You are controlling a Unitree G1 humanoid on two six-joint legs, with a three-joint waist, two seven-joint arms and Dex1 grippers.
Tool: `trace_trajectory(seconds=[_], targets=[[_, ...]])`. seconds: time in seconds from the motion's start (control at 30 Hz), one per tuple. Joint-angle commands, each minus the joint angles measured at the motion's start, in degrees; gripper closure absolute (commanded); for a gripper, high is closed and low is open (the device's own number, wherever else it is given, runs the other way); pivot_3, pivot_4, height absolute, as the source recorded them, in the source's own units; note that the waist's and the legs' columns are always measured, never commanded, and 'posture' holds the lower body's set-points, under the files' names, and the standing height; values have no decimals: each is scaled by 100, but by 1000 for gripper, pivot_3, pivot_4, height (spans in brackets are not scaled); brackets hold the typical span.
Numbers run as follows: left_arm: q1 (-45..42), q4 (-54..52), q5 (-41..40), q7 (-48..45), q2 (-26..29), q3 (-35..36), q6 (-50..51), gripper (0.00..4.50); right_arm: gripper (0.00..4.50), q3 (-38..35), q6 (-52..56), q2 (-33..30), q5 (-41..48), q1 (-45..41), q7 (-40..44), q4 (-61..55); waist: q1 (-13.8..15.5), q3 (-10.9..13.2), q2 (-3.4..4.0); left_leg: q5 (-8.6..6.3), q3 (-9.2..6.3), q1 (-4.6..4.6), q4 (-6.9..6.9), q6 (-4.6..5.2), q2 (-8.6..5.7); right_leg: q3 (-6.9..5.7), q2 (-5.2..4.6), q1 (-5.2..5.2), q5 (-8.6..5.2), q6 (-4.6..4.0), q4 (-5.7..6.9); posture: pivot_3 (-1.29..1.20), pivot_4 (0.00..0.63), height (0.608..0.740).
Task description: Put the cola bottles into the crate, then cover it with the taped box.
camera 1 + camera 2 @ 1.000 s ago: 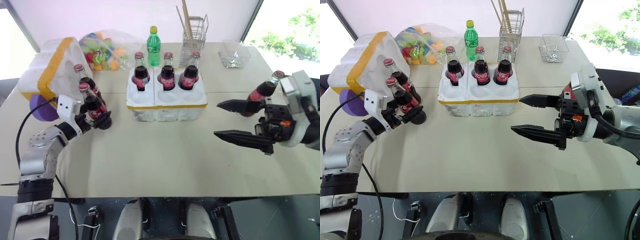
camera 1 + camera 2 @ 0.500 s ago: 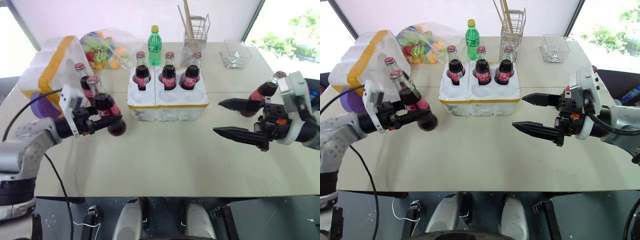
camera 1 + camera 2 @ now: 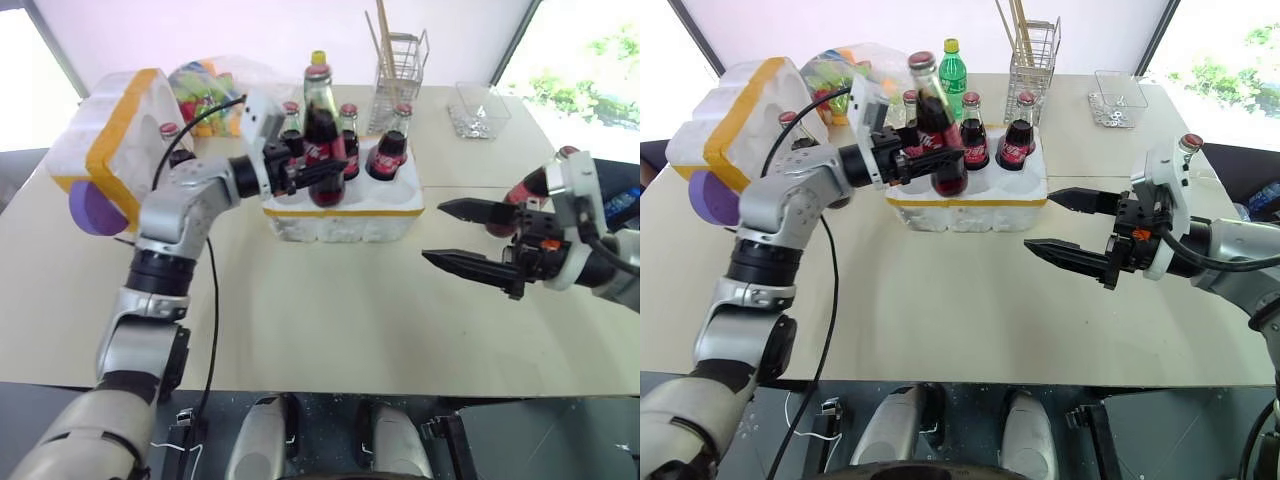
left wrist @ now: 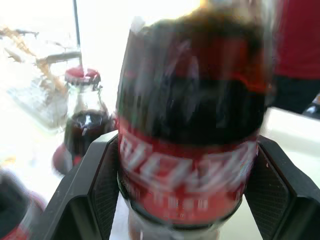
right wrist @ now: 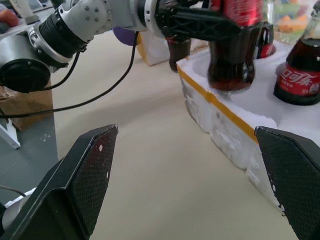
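Six cola bottles are what you can count from the head camera. Three stand in the back row of the crate (image 3: 345, 205), near 12 o'clock on the table (image 3: 330, 310). Your left gripper (image 3: 312, 174) holds one more, the held bottle (image 3: 321, 135), upright over the front left of the crate. Its two black fingers are closed on the bottle's sides at the red label. At 10 o'clock you see the taped box (image 3: 110, 140) tipped over, with a purple disc (image 3: 92, 208) on its near end. One loose bottle (image 3: 172, 145) stands right beside that box. At 3 o'clock your right gripper (image 3: 462, 238) hangs over the table with its fingers spread wide and nothing between them. The last bottle (image 3: 538, 182) stands behind it. A green bottle (image 3: 318, 62), a wire basket (image 3: 398, 68), a bag of toys (image 3: 205, 85) and a clear tray (image 3: 478, 110) sit along the far edge.

From the left wrist camera, you see the held bottle (image 4: 192, 125) very close and blurry. A black finger (image 4: 90, 190) presses on each side of its label. Another bottle (image 4: 84, 122) stands further off.

From the right wrist camera, you see two wide-apart fingers (image 5: 85, 175) with bare table between them. Past them is the crate's (image 5: 220, 107) yellow-taped corner. The held bottle's (image 5: 232, 55) bottom sits at a front well; you cannot tell if it touches. The left gripper's fingers (image 5: 200, 25) grip it from the side.
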Motion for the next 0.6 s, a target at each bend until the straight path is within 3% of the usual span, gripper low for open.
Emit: trace_trajectory(seconds=[0.03,0.23,0.6], targets=[[-341,582,75,-136,-321,156,-419,1687,0,-265,-87,68,81,116,-127,-275,-2,1,-1,-1,-2,0,0,1,1,0,0,0,0,0,0,0,150,736],[-646,1166,407,-293,-602,122,-753,1687,0,-305,-91,125,113,152,-243,-249,-4,2,-3,-6,-8,-19,12,10,0,0,-3,-6,6,10,-4,0,150,736],[-230,1158,1395,-495,-578,-499,-1104,1687,0,60,-336,242,-435,17,-364,-55,-7,1,-2,9,1,-75,18,-7,-7,1,-2,-71,11,8,21,0,150,736]])
